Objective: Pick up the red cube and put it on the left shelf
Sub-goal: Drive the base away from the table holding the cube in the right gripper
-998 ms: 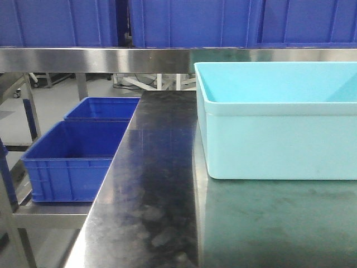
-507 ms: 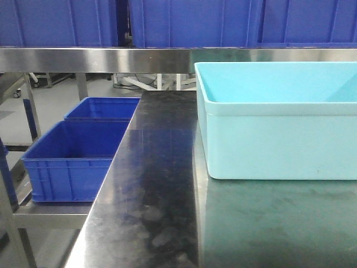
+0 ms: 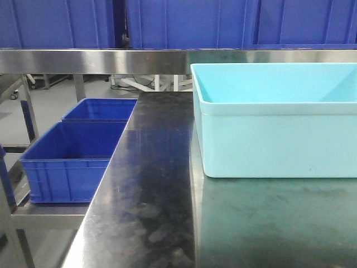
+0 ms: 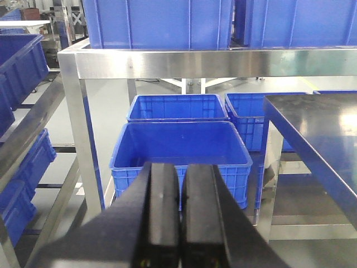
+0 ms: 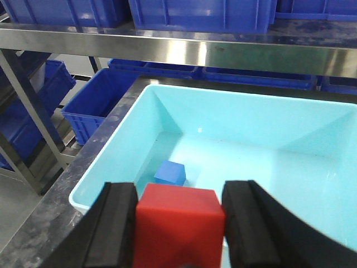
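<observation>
Right wrist, right pincer [image 5: 181, 223] gripping red cube [image 5: 178, 218] in front of tub [image 5: 139, 139], left pincer [image 4: 181, 212] closed, empty

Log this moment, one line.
right end effector: shut on red cube | in front of cyan tub, blue cube inside | left end effector: shut, empty

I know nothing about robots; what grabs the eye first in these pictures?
The bright red cube clamped in the right gripper stands out first, right up against the right wrist camera. Behind it sits a pale cyan tub on the dark table, with a small blue cube on its floor. All around are big blue crates on a shiny steel rack.
</observation>
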Controlling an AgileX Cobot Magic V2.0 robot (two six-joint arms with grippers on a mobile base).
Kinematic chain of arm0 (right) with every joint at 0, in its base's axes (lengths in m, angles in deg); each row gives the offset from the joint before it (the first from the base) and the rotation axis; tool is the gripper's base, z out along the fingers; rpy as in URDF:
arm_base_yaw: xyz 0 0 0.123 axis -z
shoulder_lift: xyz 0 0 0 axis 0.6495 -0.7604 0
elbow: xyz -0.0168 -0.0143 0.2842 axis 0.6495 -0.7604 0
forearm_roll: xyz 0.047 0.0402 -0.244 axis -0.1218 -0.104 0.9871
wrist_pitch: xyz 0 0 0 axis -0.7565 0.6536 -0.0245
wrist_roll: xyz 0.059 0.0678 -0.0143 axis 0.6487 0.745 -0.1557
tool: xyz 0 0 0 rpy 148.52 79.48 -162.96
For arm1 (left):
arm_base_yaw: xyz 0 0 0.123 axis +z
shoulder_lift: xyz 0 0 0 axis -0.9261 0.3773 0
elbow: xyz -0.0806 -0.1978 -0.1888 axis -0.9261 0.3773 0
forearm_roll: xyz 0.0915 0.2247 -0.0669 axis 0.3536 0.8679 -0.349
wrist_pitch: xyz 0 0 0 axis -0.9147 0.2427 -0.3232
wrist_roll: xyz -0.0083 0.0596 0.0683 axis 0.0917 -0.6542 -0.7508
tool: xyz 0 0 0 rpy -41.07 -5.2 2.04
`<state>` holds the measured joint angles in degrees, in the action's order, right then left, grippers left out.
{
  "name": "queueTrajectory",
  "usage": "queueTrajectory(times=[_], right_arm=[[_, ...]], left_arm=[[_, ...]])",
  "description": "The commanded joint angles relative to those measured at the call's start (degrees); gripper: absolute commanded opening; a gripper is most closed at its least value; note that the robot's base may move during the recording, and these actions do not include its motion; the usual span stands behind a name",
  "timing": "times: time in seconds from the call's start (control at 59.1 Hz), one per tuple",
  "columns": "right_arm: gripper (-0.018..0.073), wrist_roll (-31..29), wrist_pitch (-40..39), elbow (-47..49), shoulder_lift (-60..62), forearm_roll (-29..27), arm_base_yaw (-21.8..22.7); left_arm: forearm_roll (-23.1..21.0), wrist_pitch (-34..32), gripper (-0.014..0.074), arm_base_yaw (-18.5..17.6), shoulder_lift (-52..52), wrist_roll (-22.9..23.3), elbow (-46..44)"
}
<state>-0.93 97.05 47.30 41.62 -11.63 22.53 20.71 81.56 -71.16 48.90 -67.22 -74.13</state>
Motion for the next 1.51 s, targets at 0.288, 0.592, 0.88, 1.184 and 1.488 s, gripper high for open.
queueTrajectory(times=[0.288, 0.592, 0.88, 1.184, 1.488], right_arm=[[0.0056, -0.1, -4.7, 1.5, 0.2, 0.2, -0.1], [0.0056, -0.1, -4.7, 1.5, 0.2, 0.2, -0.1], [0.0056, -0.1, -4.7, 1.5, 0.2, 0.2, -0.1], [0.0056, -0.1, -4.7, 1.5, 0.2, 0.2, -0.1], [0.0056, -0.1, -4.7, 1.5, 0.2, 0.2, -0.1]], left_arm=[[-0.2, -5.0, 0.0102, 0.0, -0.9, 0.0, 1.3], [-0.2, -5.0, 0.0102, 0.0, -0.9, 0.0, 1.3], [-0.2, -5.0, 0.0102, 0.0, -0.9, 0.0, 1.3], [-0.2, -5.0, 0.0102, 0.0, -0.9, 0.0, 1.3], [-0.2, -5.0, 0.0102, 0.0, -0.9, 0.0, 1.3]])
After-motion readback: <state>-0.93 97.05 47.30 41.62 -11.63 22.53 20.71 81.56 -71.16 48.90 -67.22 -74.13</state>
